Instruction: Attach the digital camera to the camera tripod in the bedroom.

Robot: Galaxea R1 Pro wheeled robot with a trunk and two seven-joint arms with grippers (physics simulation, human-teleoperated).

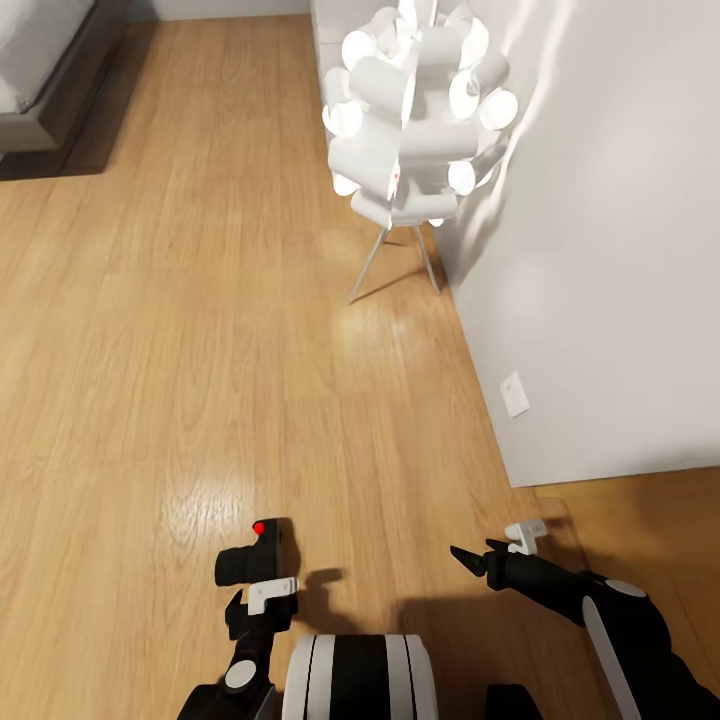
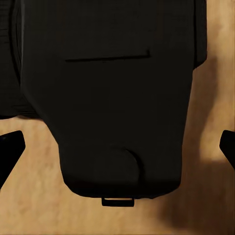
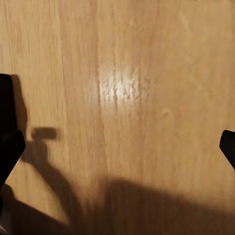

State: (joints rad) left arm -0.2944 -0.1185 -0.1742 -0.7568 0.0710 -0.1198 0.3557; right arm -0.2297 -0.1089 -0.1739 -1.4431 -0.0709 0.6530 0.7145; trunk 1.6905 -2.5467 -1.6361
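Two grippers: both sit low in my head view, one either side of the robot's white trunk (image 1: 360,675).
Left gripper (image 1: 262,590): I have it open around the digital camera (image 1: 256,555), not gripping it, just ahead of the trunk.
Left wrist view: the camera's black body (image 2: 112,98) sits between the two dark fingertips (image 2: 10,149), with wood planks behind it.
Digital camera: black, with its red button (image 1: 258,527) facing up toward my head camera; it juts forward past the gripper's white bracket.
Right gripper (image 1: 470,562): released and holding nothing; the pointed black fingers aim toward the left arm, well apart from the camera.
Right wrist view: both fingertips (image 3: 10,147) stand wide at the edges, bare wood floor (image 3: 127,98) between them, with the arm's shadow across it.
Floor (image 1: 180,330): light wood planks, with a glossy highlight ahead of the left gripper.
Floor lamp (image 1: 415,105): a lit cluster of white tubes on thin metal legs (image 1: 385,262), standing ahead of me, just beside the wall.
Wall (image 1: 610,250): light grey, to my right, carrying a small white socket plate (image 1: 514,394) low down.
Bed (image 1: 45,70): a grey corner shows far ahead on my left.
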